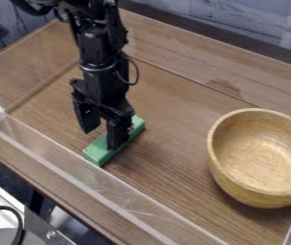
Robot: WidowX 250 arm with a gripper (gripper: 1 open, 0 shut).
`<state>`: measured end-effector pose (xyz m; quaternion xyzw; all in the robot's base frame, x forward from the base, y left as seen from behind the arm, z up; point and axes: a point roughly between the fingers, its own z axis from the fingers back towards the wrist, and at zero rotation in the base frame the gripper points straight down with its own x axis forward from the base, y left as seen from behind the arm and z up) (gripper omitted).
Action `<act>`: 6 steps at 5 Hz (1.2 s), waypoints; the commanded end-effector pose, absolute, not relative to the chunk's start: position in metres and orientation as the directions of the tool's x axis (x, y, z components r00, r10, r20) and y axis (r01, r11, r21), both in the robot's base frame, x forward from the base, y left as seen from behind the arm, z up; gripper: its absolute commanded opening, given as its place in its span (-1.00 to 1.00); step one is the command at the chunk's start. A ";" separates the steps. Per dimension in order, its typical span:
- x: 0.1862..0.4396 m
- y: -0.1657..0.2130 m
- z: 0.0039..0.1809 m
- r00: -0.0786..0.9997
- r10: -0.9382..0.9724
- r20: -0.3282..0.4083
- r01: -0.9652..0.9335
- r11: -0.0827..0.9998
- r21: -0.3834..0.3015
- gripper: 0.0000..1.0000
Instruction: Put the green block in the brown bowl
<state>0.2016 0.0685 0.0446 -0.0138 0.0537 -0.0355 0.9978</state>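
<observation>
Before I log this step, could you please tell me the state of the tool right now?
Tool: open, fingers down on either side of the green block, not closed on it.

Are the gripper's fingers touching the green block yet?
Cannot tell: the camera view shows the open gripper straddling the green block, neither contact nor gap plain.

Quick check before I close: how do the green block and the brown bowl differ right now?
The green block is small, flat and bright green; the brown bowl is large, round, deep and tan wood. The block lies under the open pincer, while the bowl stands apart to the right, empty. Both rest on the wooden table.
</observation>
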 end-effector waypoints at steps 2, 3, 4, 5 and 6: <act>0.210 0.072 0.065 0.998 -0.054 -0.030 0.053 0.998 -0.035 1.00; 0.211 0.072 0.064 0.998 -0.051 -0.026 0.050 0.998 -0.039 1.00; 0.212 0.072 0.061 0.998 -0.050 -0.026 0.049 0.998 -0.042 1.00; 0.212 0.072 0.057 0.998 -0.048 -0.027 0.047 0.998 -0.046 1.00; 0.212 0.072 0.055 0.999 -0.046 -0.028 0.044 0.998 -0.049 1.00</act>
